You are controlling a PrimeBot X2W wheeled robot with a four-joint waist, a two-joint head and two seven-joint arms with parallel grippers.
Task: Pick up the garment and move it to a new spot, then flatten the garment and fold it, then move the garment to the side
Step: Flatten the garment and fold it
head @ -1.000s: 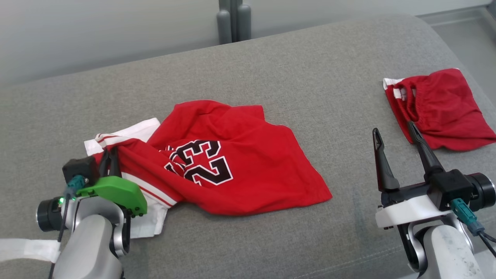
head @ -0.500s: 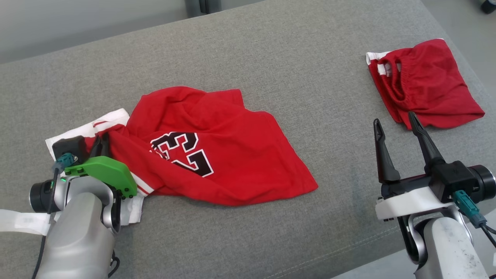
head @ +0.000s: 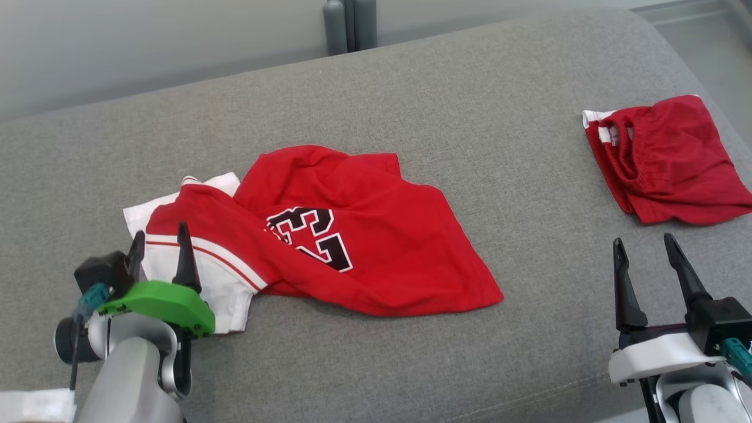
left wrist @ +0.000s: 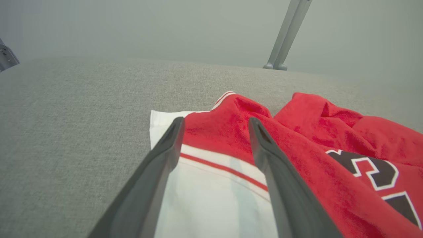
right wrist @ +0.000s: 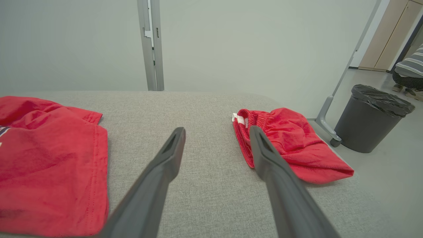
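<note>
Grey cushion [head: 411,106]; red jersey [head: 382,235] lies crumpled, long axis left-right; left claw [head: 160,231] spread; right claw [head: 642,239] spread.

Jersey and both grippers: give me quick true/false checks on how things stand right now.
The left gripper is open above the white edge of the jersey. True.
The right gripper is shut on the red shorts. False: it is open over bare grey cushion, apart from them.
The jersey lies folded in a neat rectangle. False: it lies rumpled, its number showing.
The red shorts lie to the jersey's right, apart from it. True.
</note>
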